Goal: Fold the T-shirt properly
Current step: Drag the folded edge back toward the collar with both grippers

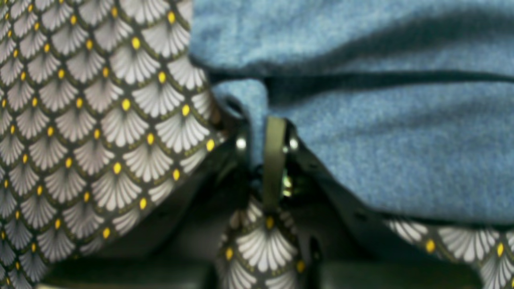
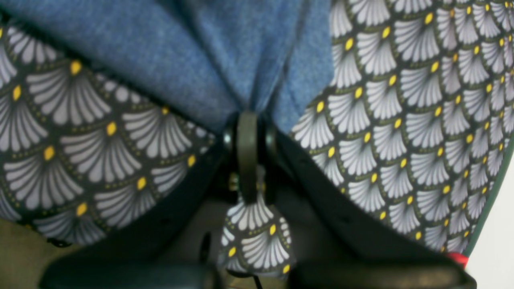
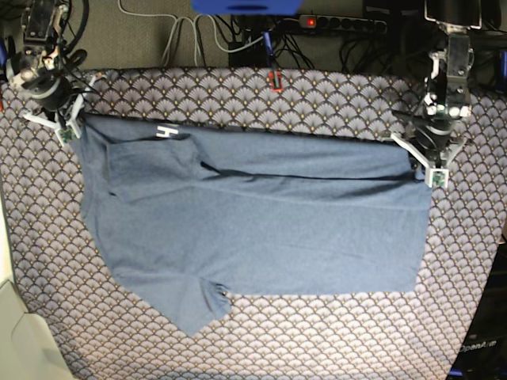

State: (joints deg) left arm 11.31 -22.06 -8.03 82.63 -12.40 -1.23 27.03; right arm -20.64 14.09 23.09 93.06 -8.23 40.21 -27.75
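Note:
The slate-blue T-shirt (image 3: 261, 229) lies spread across the patterned table cover (image 3: 238, 95), with its top part folded over along the far edge and a sleeve pointing to the near left. A bit of white lettering (image 3: 165, 132) shows near the far left corner. My left gripper (image 3: 424, 162) is at the shirt's far right corner and is shut on a pinch of the T-shirt (image 1: 381, 140). The left gripper (image 1: 267, 124) fingers meet around the cloth. At the far left corner my right gripper (image 3: 70, 123) is shut on the T-shirt (image 2: 180, 60), with the right gripper (image 2: 249, 116) holding gathered cloth.
Cables and a power strip (image 3: 341, 24) lie beyond the table's far edge. A small red item (image 3: 275, 79) sits on that edge. A pale surface (image 3: 20, 340) borders the near left corner. The fan-scale cover (image 1: 80, 120) (image 2: 401, 120) surrounds the shirt on all sides.

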